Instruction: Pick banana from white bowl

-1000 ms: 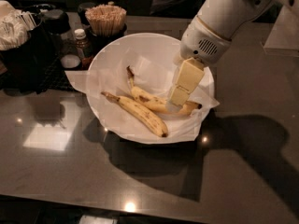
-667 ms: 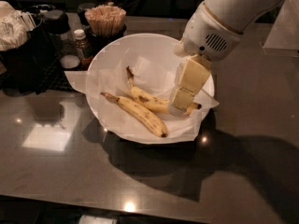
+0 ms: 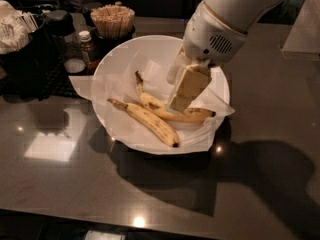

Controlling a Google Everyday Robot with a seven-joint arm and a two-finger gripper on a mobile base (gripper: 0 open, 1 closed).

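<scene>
The banana [image 3: 156, 104] lies in the white bowl [image 3: 125, 51] with its long axis running left to right and its dark stem hooked up toward the back-left. The gripper [image 3: 178, 106] is tip-down at its middle - spread or closed, I cannot tell.

Dark counter [image 3: 75, 184] with a smooth, glossy top that mirrors the lights. Toward its far edge sits a smooth white bowl [image 3: 116, 66] lined with crinkled matt paper [image 3: 84, 86]. The banana [image 3: 156, 107] has dull yellow skin with a brown bruise; the second banana [image 3: 150, 123] is finely speckled. The gripper [image 3: 178, 104], matt cream plastic under a smooth white casing, hangs over the banana. Pale wooden sticks [image 3: 112, 19] stand near the far-left corner.
</scene>
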